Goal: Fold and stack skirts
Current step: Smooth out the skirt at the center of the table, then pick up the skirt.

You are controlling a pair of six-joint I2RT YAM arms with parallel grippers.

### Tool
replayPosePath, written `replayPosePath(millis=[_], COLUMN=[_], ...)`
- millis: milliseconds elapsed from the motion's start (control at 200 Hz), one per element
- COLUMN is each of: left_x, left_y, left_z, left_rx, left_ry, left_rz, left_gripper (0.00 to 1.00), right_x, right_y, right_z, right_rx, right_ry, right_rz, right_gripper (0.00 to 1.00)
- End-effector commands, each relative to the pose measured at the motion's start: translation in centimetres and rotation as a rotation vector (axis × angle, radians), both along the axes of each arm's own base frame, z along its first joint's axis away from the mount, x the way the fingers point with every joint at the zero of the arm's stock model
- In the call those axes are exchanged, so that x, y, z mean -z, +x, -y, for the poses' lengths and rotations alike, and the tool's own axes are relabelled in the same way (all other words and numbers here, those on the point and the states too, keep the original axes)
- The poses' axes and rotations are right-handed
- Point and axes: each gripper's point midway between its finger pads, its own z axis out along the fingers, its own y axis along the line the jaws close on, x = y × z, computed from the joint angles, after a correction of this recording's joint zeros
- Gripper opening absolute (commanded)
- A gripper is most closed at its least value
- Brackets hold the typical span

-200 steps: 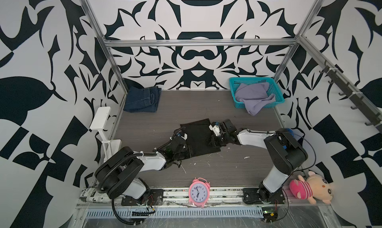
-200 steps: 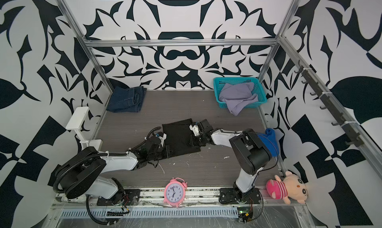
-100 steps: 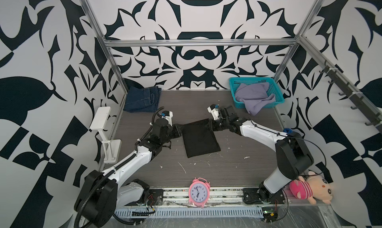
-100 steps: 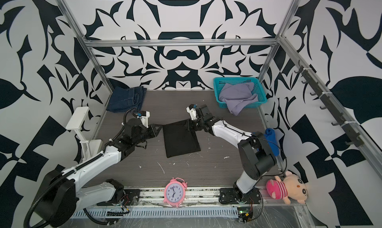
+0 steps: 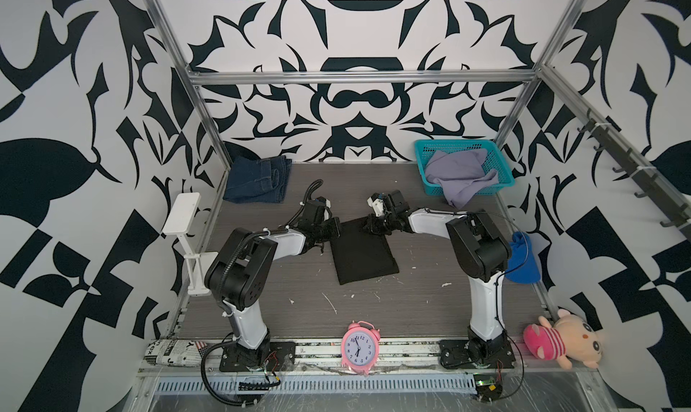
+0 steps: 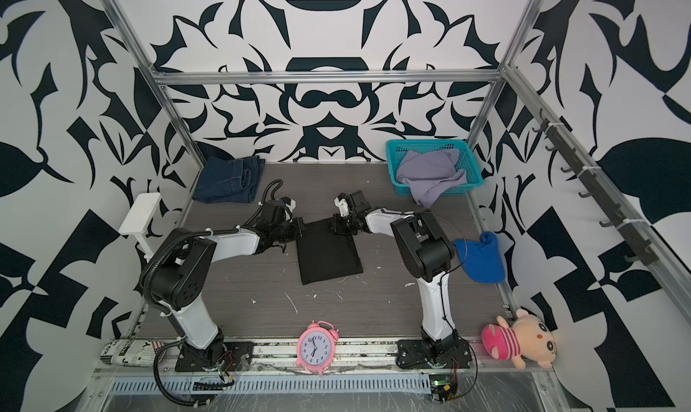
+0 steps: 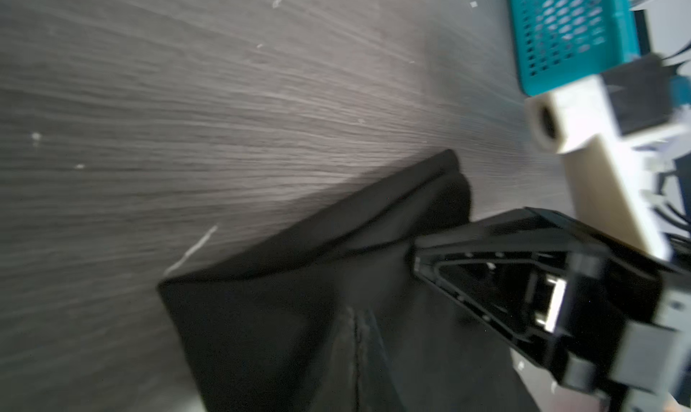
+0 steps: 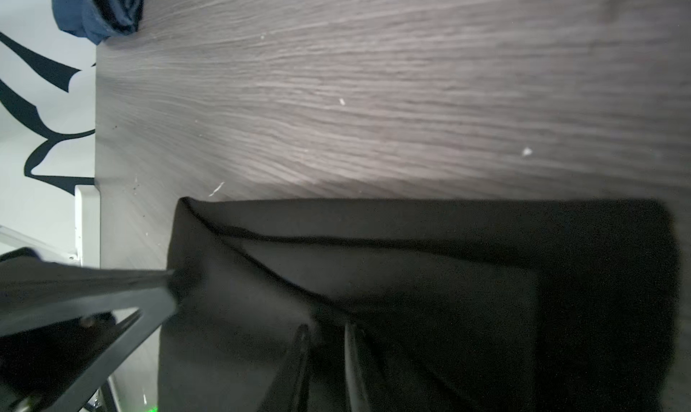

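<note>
Presently, with the black skirt (image 5: 362, 257) folded on the bench (image 5: 430, 290), left end effector (image 5: 336, 229) clamps a far corner and right end effector (image 5: 368, 227) is part open over the far side; stacking likely calls for a level joint carry onto the denim skirt (image 5: 258, 180).

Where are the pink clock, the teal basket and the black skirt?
pink clock (image 5: 358, 348), in a top view, on its white face.
teal basket (image 5: 454, 143), in a top view, on its back rim.
black skirt (image 5: 361, 255), in a top view, on the cloth's middle.
</note>
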Motion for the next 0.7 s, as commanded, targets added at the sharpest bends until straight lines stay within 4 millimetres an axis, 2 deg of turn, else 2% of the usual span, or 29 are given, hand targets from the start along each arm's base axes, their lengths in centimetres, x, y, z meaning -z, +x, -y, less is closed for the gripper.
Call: replayPosePath(millis=[0,125,255,305,365,435,535,565,610,695], left_x=[-0.6,-3.5,-8.3,-9.4,-10.3,-10.1,-8.6,-7.9,-6.7,-4.9], left_y=[2.0,2.3,1.5,0.8,-0.2,-1.7,-4.0,-4.6,-5.6,-7.6], left_z=[-0.1,-0.7,-2.5,-3.2,-3.7,-4.3,-4.4,-4.5,-4.5,-4.5], left_rx=[-0.02,-0.07,-0.14,-0.17,-0.177,-0.197,-0.216,-0.224,-0.233,-0.232], left_ry=[-0.056,-0.092,-0.096,-0.098,-0.108,-0.131,-0.212,-0.229,-0.233,-0.179], left_rz=[0.023,0.085,0.168,0.176,0.179,0.146,0.068,0.039,-0.015,-0.085], left_gripper=[0.0,0.0,0.25,0.37,0.43,0.49,0.56,0.58,0.67,0.7], right_x=[-1.5,-4.0,-7.6,-9.0,-10.3,-11.1,-10.7,-10.8,-10.3,-9.5], right_y=[1.7,1.8,1.2,0.7,0.0,-0.9,-2.6,-3.1,-3.9,-5.2], right_z=[-0.1,-0.2,-0.3,-0.4,-0.2,0.2,1.3,1.5,2.0,3.1], right_rx=[0.022,0.014,-0.021,-0.043,-0.057,-0.058,-0.051,-0.052,-0.049,-0.037], right_ry=[0.017,0.036,0.069,0.09,0.095,0.106,0.087,0.086,0.073,0.033], right_rz=[0.054,0.086,0.123,0.136,0.154,0.169,0.177,0.186,0.183,0.178], right_gripper=[0.22,0.22,0.29,0.33,0.36,0.41,0.53,0.59,0.7,0.88])
